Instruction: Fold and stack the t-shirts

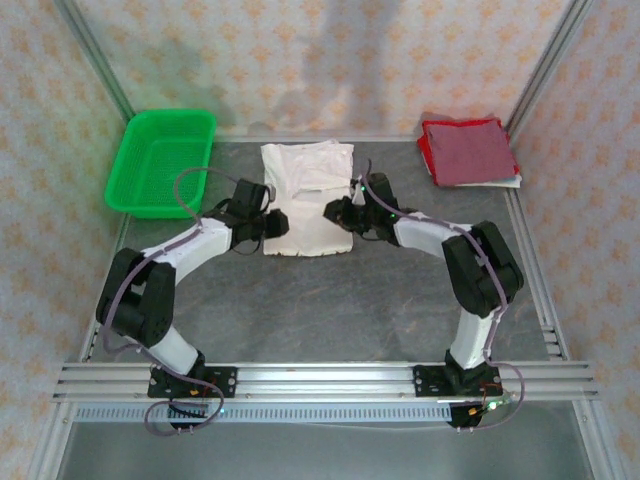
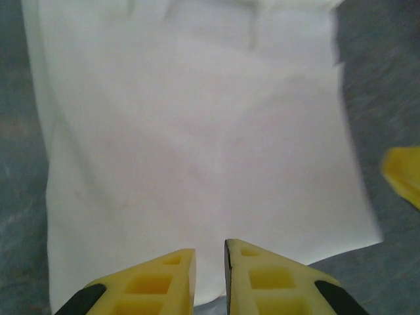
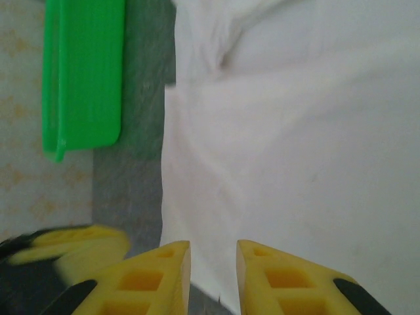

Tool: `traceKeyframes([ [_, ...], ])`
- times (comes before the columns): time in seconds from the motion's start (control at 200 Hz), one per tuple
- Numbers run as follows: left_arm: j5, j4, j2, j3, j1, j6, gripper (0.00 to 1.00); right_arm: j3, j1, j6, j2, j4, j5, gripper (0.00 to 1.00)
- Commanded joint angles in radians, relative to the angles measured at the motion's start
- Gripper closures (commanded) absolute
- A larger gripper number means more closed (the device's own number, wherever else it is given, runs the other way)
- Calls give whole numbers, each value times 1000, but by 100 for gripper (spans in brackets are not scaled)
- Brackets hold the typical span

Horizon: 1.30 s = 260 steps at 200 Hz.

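White t-shirt [image 1: 307, 200] was laid out mid-table, plain side up, with its long axis running straight away from the arm bases. The sleeve end looked bunched at the far side and the hem end was squared off at the near side.

It was flanked at the near end by both grippers. The left gripper [image 1: 275, 224] was moving over the near left part and pointed across the cloth. The right gripper [image 1: 332, 211] was set at the right edge, a bit further up, and pointed back the other way. Neither arm could really be called nearer, since both were right on it.

Both sets of fingers were seen parted just a little over the fabric in the wrist views. No cloth was visibly pinched between them, so it was read as let go on both sides.

The dark red t-shirt [image 1: 468, 150] was already folded square in the far right corner, well apart. So the white one would probably need another fold, end over end along that long axis, before being carried right.

Plenty of bare table [image 1: 330, 300] was left on the near side. The green mesh basket [image 1: 160, 160] was tucked far left, clear of the shirt's left edge.
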Motion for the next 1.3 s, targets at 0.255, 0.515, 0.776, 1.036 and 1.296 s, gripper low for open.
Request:
traceKeyframes([
  [0.255, -75, 58, 57, -201, 6, -64, 84, -181, -2, 25, 89, 85, 45, 79],
  [0.515, -112, -26, -80, -202, 12, -72, 83, -174, -2, 25, -15, 37, 22, 76],
  [0.776, -51, -61, -106, -163, 51, -121, 73, -198, -21, 27, -134, 18, 71, 67],
  [1.036, -27, -50, -14, -142, 34, -130, 67, -197, -24, 28, -117, 39, 62, 66],
  [1.296, -26, -5, 43, -123, 13, -120, 63, -199, -24, 26, -113, 44, 59, 66],
])
